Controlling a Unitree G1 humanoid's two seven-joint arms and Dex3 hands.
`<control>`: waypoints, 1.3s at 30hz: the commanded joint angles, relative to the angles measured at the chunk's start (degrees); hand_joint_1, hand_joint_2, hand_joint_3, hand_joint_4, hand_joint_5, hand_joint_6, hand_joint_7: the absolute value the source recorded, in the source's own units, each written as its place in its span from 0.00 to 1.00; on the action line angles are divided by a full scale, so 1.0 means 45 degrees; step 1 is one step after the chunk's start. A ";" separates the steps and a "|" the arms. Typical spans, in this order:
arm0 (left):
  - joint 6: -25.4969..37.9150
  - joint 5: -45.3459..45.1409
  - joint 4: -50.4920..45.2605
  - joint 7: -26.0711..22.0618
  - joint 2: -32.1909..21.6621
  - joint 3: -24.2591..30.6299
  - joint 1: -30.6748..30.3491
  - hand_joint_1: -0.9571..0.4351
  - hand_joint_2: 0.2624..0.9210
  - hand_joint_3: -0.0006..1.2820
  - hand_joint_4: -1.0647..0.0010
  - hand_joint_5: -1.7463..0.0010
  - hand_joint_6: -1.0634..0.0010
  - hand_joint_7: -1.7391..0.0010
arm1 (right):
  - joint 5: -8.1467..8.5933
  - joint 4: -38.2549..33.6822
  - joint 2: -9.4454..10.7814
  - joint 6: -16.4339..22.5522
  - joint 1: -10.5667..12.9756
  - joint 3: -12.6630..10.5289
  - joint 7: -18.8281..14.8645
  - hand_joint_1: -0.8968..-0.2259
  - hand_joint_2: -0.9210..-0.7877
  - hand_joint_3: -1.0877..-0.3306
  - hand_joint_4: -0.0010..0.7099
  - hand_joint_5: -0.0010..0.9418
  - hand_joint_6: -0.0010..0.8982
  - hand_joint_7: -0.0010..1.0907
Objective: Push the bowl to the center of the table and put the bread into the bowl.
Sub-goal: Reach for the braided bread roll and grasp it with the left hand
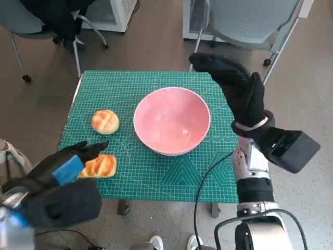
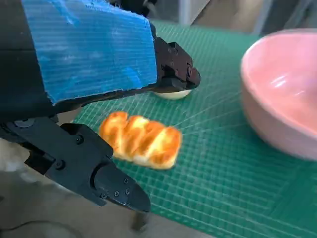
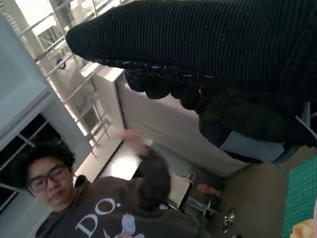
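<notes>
Pink and empty, the bowl (image 1: 172, 121) is seen near the middle of the green cutting mat (image 1: 156, 172), so the push is judged largely done. No bread has been placed in it. The long glazed bread (image 2: 141, 140) lies on the mat below the spread fingers of the left hand (image 1: 62, 174), which is not closed on it. A round bun (image 1: 105, 121) sits just beyond that hand's fingertips. The right hand (image 1: 237, 88) is held raised beside the bowl, fingers extended and holding nothing. Gripping and lifting the bread into the bowl are judged still to be done.
</notes>
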State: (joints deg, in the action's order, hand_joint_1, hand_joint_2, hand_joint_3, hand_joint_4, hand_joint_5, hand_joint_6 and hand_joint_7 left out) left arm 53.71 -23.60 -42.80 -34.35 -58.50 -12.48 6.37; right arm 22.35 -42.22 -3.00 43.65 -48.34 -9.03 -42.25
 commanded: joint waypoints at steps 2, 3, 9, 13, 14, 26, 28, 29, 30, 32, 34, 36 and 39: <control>0.0182 -0.0783 0.0584 -0.0057 0.0096 -0.0742 0.0681 0.62 0.63 0.00 0.82 1.00 0.70 1.00 | 0.0126 -0.0144 0.0021 -0.0214 0.0011 -0.0048 -0.0172 0.30 0.00 0.37 0.10 0.00 0.00 0.28; 0.0199 -0.0872 0.0678 -0.0024 0.0155 -0.0805 0.0744 0.62 0.63 0.00 0.82 1.00 0.70 1.00 | 0.0132 -0.0137 0.0019 -0.0219 0.0013 -0.0049 -0.0183 0.30 0.00 0.37 0.10 0.00 0.00 0.28; 0.0033 -0.1216 0.1088 0.0227 0.0550 -0.0781 0.0798 0.66 0.64 0.01 0.82 1.00 0.69 1.00 | 0.0176 -0.0084 0.0005 -0.0269 0.0040 -0.0065 -0.0246 0.30 0.00 0.36 0.10 0.00 0.00 0.28; -0.0102 -0.1383 0.1319 0.0388 0.0813 -0.0680 0.0751 0.68 0.65 0.01 0.82 1.00 0.69 1.00 | 0.0184 -0.0028 0.0002 -0.0301 0.0061 -0.0068 -0.0270 0.30 0.00 0.36 0.10 0.00 0.00 0.27; -0.0138 -0.1427 0.1374 0.0416 0.0871 -0.0661 0.0741 0.68 0.66 0.01 0.82 1.00 0.69 1.00 | 0.0186 -0.0013 0.0003 -0.0308 0.0068 -0.0067 -0.0275 0.30 0.00 0.36 0.10 0.00 0.00 0.27; -0.0325 -0.2037 0.2010 0.0621 0.1390 -0.0737 0.0791 0.70 0.68 0.01 0.82 1.00 0.68 1.00 | 0.0167 -0.0027 -0.0001 -0.0294 0.0054 -0.0072 -0.0300 0.29 0.00 0.36 0.09 0.00 0.00 0.27; -0.0376 -0.2146 0.2144 0.0614 0.1450 -0.0775 0.0830 0.70 0.68 0.01 0.82 1.00 0.68 1.00 | 0.0167 -0.0027 0.0003 -0.0298 0.0048 -0.0072 -0.0304 0.29 0.00 0.36 0.09 0.00 0.00 0.27; -0.0402 -0.2201 0.2215 0.0610 0.1479 -0.0799 0.0856 0.70 0.68 0.01 0.82 1.00 0.68 1.00 | 0.0171 -0.0030 0.0007 -0.0303 0.0044 -0.0073 -0.0307 0.29 0.00 0.36 0.09 0.00 0.00 0.27; -0.0428 -0.2254 0.2267 0.0597 0.1509 -0.0809 0.0870 0.70 0.68 0.01 0.82 1.00 0.68 1.00 | 0.0173 -0.0032 0.0009 -0.0307 0.0043 -0.0072 -0.0309 0.29 0.00 0.36 0.09 0.00 0.00 0.27; -0.0519 -0.2409 0.2505 0.0589 0.1617 -0.0891 0.0959 0.70 0.68 0.01 0.82 1.00 0.67 1.00 | 0.0174 -0.0024 0.0020 -0.0307 0.0049 -0.0063 -0.0320 0.29 0.00 0.36 0.09 0.00 0.00 0.27; -0.0602 -0.2548 0.2724 0.0568 0.1730 -0.0965 0.1047 0.70 0.68 0.01 0.82 1.00 0.67 1.00 | 0.0180 -0.0014 0.0025 -0.0308 0.0054 -0.0058 -0.0333 0.29 0.00 0.36 0.09 0.00 0.00 0.27; -0.0663 -0.2677 0.2934 0.0543 0.1840 -0.1052 0.1144 0.70 0.68 0.01 0.82 1.00 0.67 1.00 | 0.0188 -0.0011 0.0023 -0.0312 0.0056 -0.0058 -0.0340 0.29 0.00 0.36 0.09 0.00 0.00 0.27; -0.0751 -0.2858 0.3257 0.0523 0.1994 -0.1194 0.1290 0.69 0.69 0.01 0.82 1.00 0.67 1.00 | 0.0192 -0.0025 0.0020 -0.0312 0.0058 -0.0060 -0.0347 0.29 0.00 0.36 0.09 0.00 0.00 0.27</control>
State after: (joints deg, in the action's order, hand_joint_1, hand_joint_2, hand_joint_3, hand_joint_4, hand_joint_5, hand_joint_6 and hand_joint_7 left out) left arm 51.01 -35.21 -29.51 -31.93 -50.44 -16.93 11.02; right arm 22.77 -42.03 -3.07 42.91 -48.35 -9.09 -43.30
